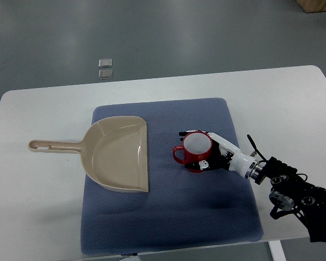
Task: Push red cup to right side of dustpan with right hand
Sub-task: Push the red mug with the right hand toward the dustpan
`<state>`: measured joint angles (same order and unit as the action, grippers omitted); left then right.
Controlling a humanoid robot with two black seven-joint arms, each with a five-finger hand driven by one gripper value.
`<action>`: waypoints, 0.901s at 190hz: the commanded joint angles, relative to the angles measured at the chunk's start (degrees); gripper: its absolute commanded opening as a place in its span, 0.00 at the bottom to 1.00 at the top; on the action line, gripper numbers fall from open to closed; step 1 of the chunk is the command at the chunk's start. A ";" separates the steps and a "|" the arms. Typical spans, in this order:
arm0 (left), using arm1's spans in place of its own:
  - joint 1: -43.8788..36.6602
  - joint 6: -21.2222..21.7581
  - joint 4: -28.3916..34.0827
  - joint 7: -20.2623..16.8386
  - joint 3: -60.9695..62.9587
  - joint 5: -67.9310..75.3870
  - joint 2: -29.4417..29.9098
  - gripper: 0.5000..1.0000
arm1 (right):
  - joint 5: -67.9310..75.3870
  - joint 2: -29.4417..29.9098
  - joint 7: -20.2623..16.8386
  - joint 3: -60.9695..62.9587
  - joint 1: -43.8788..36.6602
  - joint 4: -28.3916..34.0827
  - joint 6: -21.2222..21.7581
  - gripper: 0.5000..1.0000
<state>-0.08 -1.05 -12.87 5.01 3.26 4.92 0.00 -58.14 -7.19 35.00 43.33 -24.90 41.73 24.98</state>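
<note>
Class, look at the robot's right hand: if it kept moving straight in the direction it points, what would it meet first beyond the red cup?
The right hand, around the red cup, points left. Next in line is probably the beige plastic dustpan's open edge.

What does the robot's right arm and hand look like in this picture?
The right hand has a white shell with black fingers and joints. Behind it comes a white wrist section, then a black forearm with round metallic joint parts and thin black cables.
</note>
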 commanded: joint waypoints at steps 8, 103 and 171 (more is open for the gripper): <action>-0.01 0.00 -0.05 0.00 0.00 0.00 0.00 1.00 | -0.04 2.00 0.00 0.00 0.03 0.02 -0.55 0.84; -0.01 0.00 0.04 0.00 0.00 0.00 0.00 1.00 | 0.05 4.55 0.00 -1.32 -0.06 1.16 -2.40 0.82; -0.01 0.00 0.04 0.00 0.00 0.00 0.00 1.00 | 0.05 7.10 0.00 -3.78 -0.06 2.04 -4.24 0.82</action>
<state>-0.08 -1.05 -12.83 5.01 3.24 4.92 0.00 -58.10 -1.03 35.00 40.23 -24.90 43.75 20.99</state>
